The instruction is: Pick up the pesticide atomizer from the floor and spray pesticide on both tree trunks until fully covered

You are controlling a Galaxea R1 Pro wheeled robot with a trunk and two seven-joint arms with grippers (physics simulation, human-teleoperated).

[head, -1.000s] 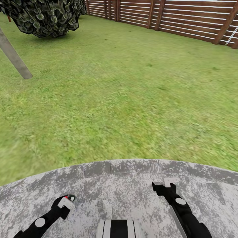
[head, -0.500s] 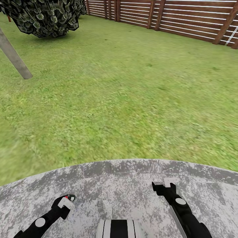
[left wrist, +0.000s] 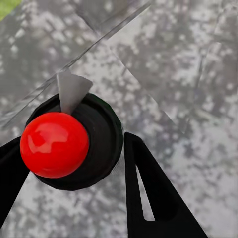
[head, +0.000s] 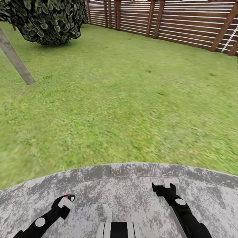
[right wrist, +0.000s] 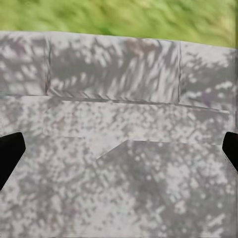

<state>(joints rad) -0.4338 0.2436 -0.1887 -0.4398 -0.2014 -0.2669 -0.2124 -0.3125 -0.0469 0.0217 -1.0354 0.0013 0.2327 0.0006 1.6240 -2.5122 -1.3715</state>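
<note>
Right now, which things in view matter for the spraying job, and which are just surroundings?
For the job:
- pesticide atomizer, red-knobbed, between the left gripper fingers
- grey trunk leaning at far left, possibly a tree to spray
- right gripper, open and empty

Just surroundings:
- dark leafy bush
- slatted wooden fence
- grass lawn
- grey stone paving underfoot

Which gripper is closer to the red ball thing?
Left. The left gripper is closed around the atomizer's black body, below the red knob; the right gripper hangs open off to the side.
</note>
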